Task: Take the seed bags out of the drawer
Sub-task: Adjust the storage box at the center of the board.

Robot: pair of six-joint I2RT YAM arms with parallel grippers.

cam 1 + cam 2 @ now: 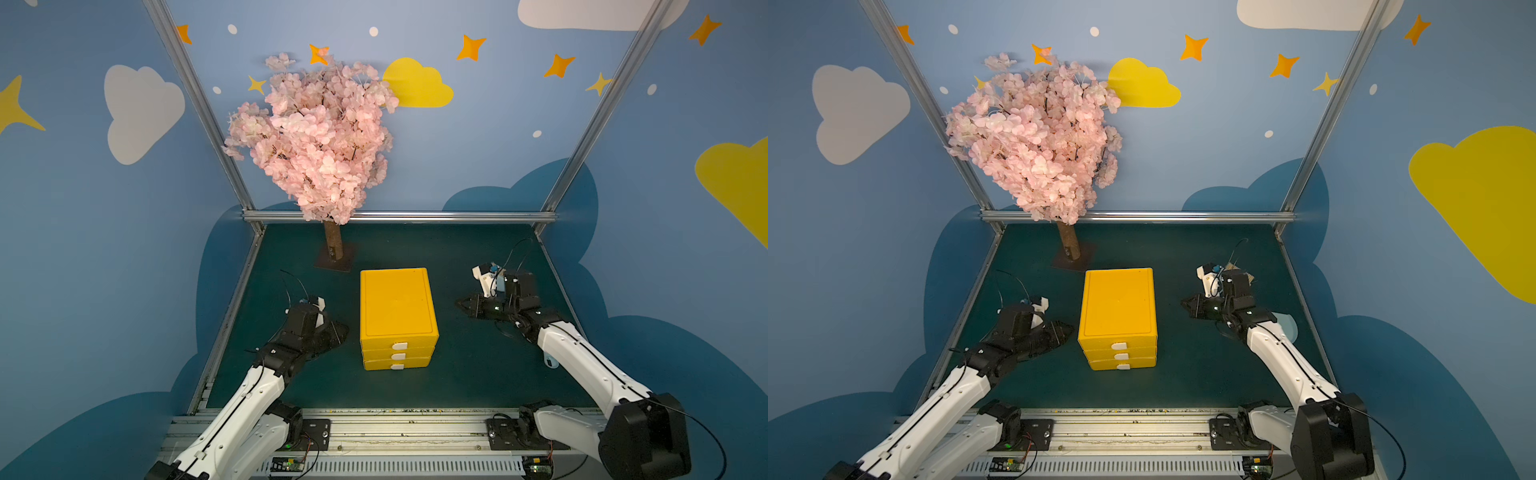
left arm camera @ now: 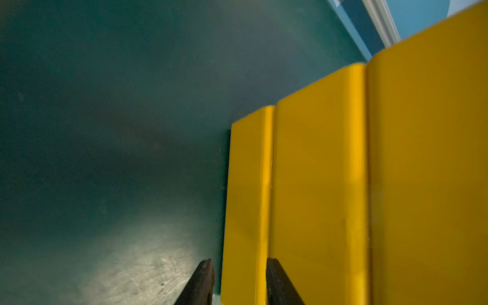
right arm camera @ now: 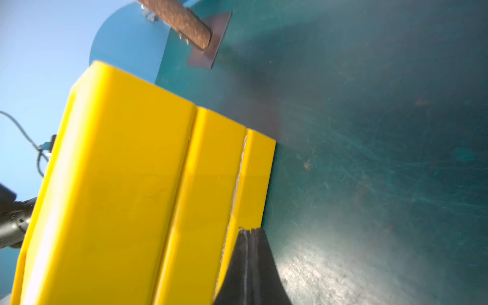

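A yellow cabinet [image 1: 397, 307] [image 1: 1117, 303] with three stacked drawers stands mid-table. All three are pushed in, white handles [image 1: 400, 345] facing the front edge. The seed bags are hidden. My left gripper [image 1: 338, 330] [image 1: 1065, 330] lies low beside the cabinet's left side. In the left wrist view its fingers [image 2: 239, 264] stand a narrow gap apart; the cabinet's [image 2: 396, 184] bottom tier shows beyond them, with nothing clamped. My right gripper [image 1: 463, 302] [image 1: 1185, 302] hovers a short way off the cabinet's right side. In the right wrist view its fingers [image 3: 248, 231] are pressed together, empty, next to the cabinet [image 3: 118, 184].
A pink blossom tree [image 1: 316, 137] on a brown trunk [image 1: 332, 241] stands behind the cabinet to the left. A pale blue object [image 1: 1289, 326] lies partly under the right arm. An aluminium rail [image 1: 399, 216] bounds the dark green mat [image 1: 457, 374] at the back.
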